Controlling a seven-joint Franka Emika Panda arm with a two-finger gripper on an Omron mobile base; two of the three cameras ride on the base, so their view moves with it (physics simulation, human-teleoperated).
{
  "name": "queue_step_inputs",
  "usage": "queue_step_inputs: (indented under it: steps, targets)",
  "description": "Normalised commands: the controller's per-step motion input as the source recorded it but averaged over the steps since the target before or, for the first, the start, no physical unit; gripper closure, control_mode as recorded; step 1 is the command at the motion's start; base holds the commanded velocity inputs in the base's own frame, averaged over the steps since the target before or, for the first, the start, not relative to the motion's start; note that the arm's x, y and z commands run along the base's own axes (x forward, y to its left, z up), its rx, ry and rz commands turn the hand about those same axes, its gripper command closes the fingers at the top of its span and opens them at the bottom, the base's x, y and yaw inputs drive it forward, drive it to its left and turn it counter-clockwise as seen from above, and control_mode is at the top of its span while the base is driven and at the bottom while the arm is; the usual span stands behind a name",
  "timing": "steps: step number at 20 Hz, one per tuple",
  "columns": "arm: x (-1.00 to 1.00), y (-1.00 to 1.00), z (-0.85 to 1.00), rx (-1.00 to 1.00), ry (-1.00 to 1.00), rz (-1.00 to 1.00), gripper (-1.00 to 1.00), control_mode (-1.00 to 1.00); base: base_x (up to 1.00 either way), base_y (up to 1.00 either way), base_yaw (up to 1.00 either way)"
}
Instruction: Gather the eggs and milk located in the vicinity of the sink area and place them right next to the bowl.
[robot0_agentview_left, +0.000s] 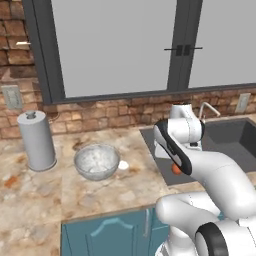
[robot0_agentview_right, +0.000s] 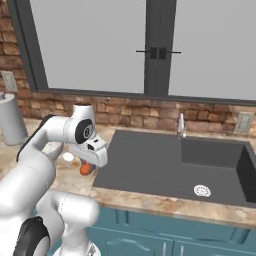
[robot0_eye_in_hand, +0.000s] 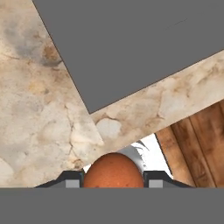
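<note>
My gripper (robot0_eye_in_hand: 113, 180) is shut on the orange-brown egg (robot0_eye_in_hand: 113, 169), which sits between the two fingertips above the counter by the sink's near left corner. From the base the same egg (robot0_agentview_left: 176, 169) (robot0_agentview_right: 86, 169) peeks out under the hand. A white egg (robot0_agentview_left: 123, 164) (robot0_agentview_right: 68, 157) lies on the counter right beside the silvery bowl (robot0_agentview_left: 96, 161). The dark sink basin (robot0_agentview_left: 235, 137) (robot0_agentview_right: 165, 165) lies to the right. The milk is out of view.
A tall grey canister (robot0_agentview_left: 36, 141) (robot0_agentview_right: 10, 120) stands left of the bowl. A thin silver tap (robot0_agentview_left: 207, 107) (robot0_agentview_right: 181, 125) rises behind the sink, and a round drain (robot0_agentview_right: 202, 190) sits in its floor. Brick wall and window run along the back.
</note>
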Motion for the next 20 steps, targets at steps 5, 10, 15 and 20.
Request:
queue_step_inputs:
  steps: [5,10,15,20]
  targets:
    - [0.00,0.00,0.00,0.00,0.00,0.00,1.00,1.00,0.00,0.62,-0.03]
    - [0.00,0.00,0.00,0.00,0.00,0.00,1.00,1.00,0.00,0.59,-0.01]
    - [0.00,0.00,0.00,0.00,0.00,0.00,1.00,-1.00,0.00,0.02,0.00]
    - [0.07,-0.05,-0.01,0.00,-0.02,0.03,1.00,-1.00,0.00,0.00,0.00]
